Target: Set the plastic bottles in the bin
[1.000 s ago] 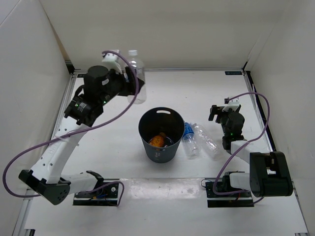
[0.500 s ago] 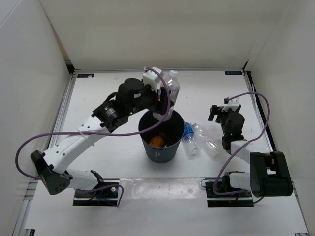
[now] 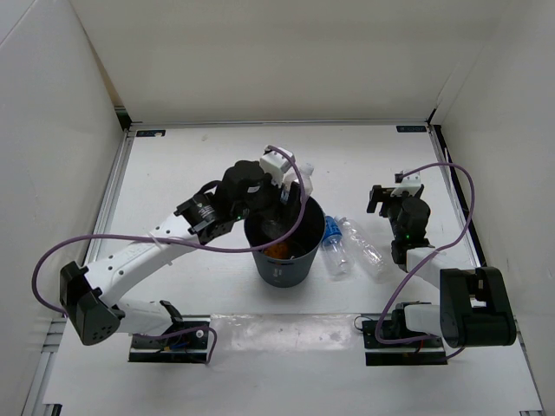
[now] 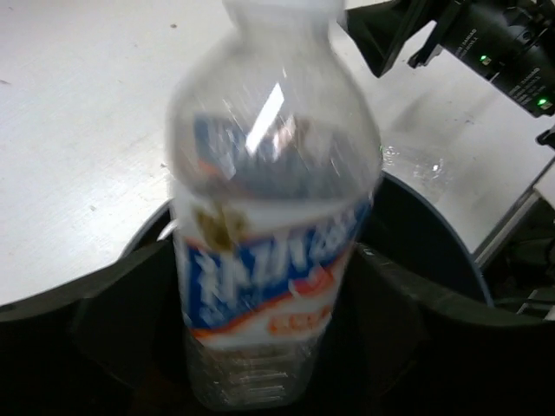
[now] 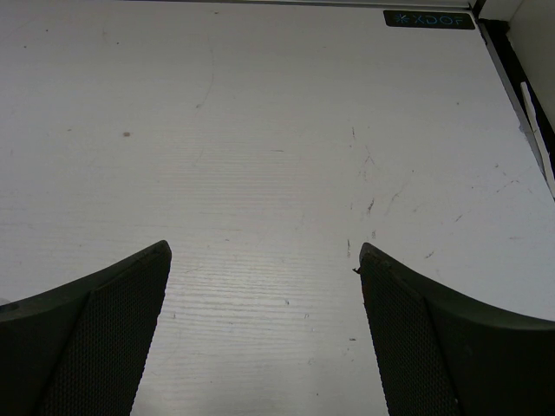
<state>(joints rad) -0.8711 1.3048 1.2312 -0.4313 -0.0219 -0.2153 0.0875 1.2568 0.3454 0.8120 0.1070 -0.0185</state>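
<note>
While the orange bottle (image 3: pixel 277 249) lies in the bin (image 3: pixel 286 270) mid-frame, a labelled bottle (image 4: pixel 269 251) hangs over it at the left gripper (image 3: pixel 293 194), grip unclear, and two more bottles (image 3: pixel 336 250) lie right, by the empty, wide-open right gripper (image 5: pixel 264 334).

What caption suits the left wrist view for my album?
Blurred white-blue-labelled clear bottle between the fingers of the left claw, over the grey bin.

Bright, even light on the white counter (image 3: pixel 173 173); the labelled bottle (image 4: pixel 269 260) is motion-blurred, a glare streak near its top.
</note>
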